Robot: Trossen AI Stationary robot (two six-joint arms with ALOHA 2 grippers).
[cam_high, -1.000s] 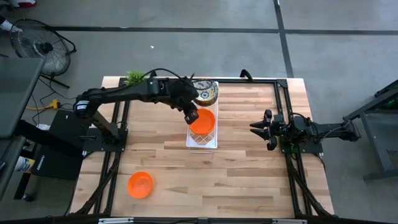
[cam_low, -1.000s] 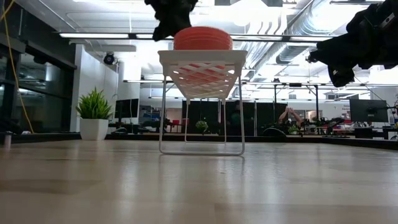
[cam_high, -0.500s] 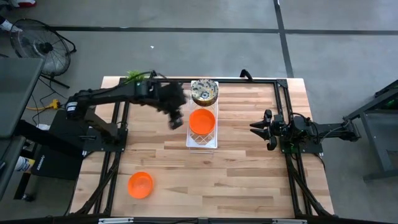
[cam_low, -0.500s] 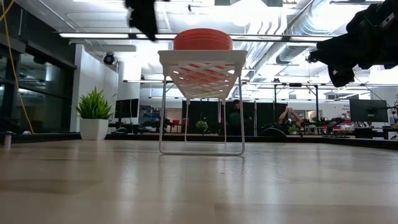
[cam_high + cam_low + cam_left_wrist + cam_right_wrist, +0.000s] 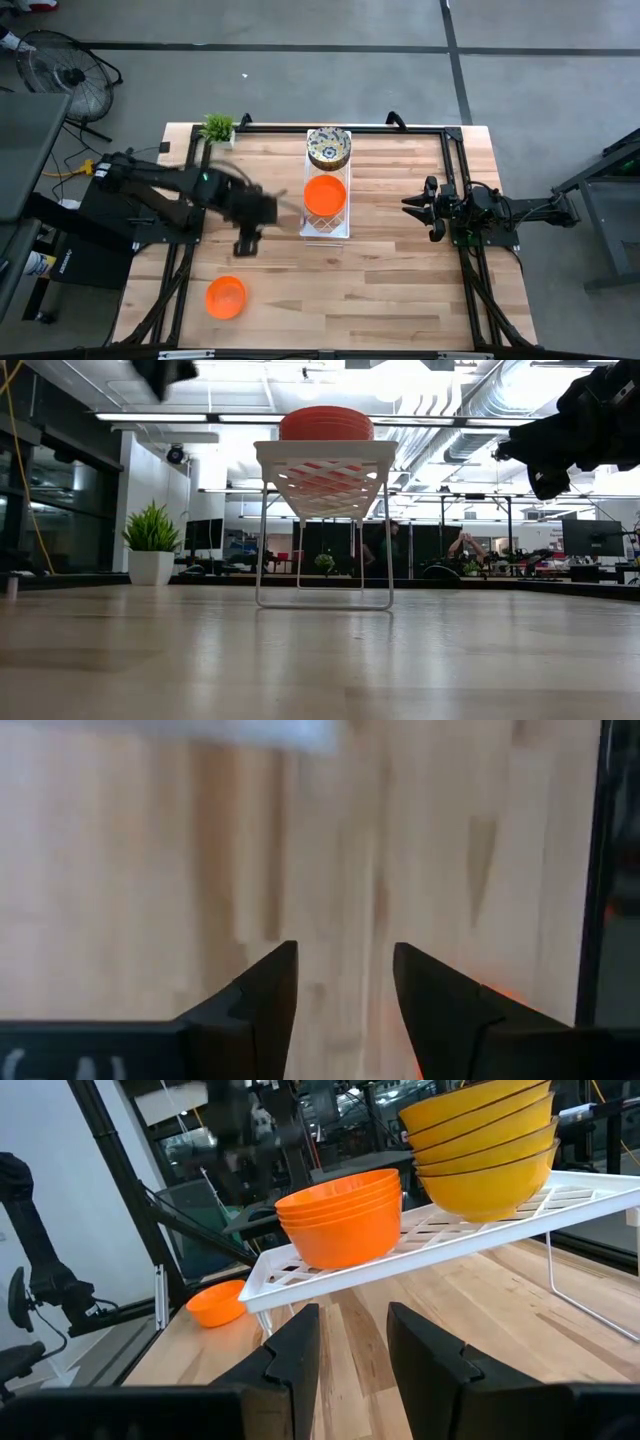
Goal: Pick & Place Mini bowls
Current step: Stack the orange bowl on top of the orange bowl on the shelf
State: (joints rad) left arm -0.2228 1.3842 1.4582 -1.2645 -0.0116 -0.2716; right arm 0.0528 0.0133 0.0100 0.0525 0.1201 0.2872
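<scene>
Judging from the layout, the step in hand was fetching the last loose bowl. The left gripper (image 5: 247,243) was over bare table between the white wire rack (image 5: 326,228) and the lone orange bowl (image 5: 226,297), which sat near the front left corner, well apart from the rack. In the left wrist view its fingers (image 5: 262,995) stood parted with only wood between them: open, carrying nothing.

On the rack, a stack of orange bowls (image 5: 325,195) sat at the nearer end, and a stack of patterned bowls (image 5: 328,147) at the far end, by the potted plant (image 5: 217,127). The right wrist view showed both stacks resting on the level shelf.

The right gripper (image 5: 418,209) waited to the right of the rack, jaws partly apart and empty.

Notes for doing the pick well (judgement):
- Bring the left gripper down over one side of the loose bowl's rim, one finger inside and one outside; a shallow bowl gives little else to pinch.
- Close gently, as the bowl may slide on smooth wood.
- Lift clear before travelling, and approach the orange stack from above, since a sideways nudge could shift the stacks.
- Release only once the bowl is nested.
</scene>
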